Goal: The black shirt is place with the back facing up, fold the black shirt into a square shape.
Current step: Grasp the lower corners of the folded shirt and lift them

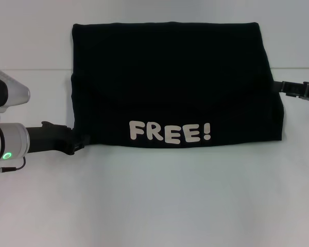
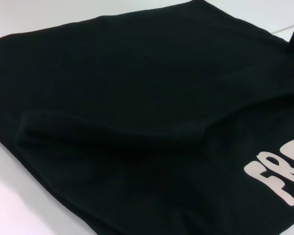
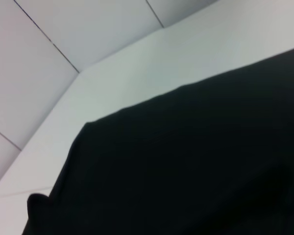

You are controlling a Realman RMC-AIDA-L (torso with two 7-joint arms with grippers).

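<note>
1. The left end effector (image 1: pixel 74 144), nearest the camera, touches the black shirt's (image 1: pixel 170 77) near-left corner; I cannot tell its state.
2. The right end effector (image 1: pixel 288 88) hovers above the shirt's right edge, state likewise unclear.
3. The shirt lies folded wide on the white counter (image 1: pixel 154 206), so the next side fold likely wants both edges lifted evenly.

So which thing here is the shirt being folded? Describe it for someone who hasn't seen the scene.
On the white table, it is the big dark rectangle across the far middle: the black shirt, folded flat. The left claw and right claw sit at its side edges. Unlike them it is soft cloth, with pale "FREE!" lettering along its near edge.
</note>
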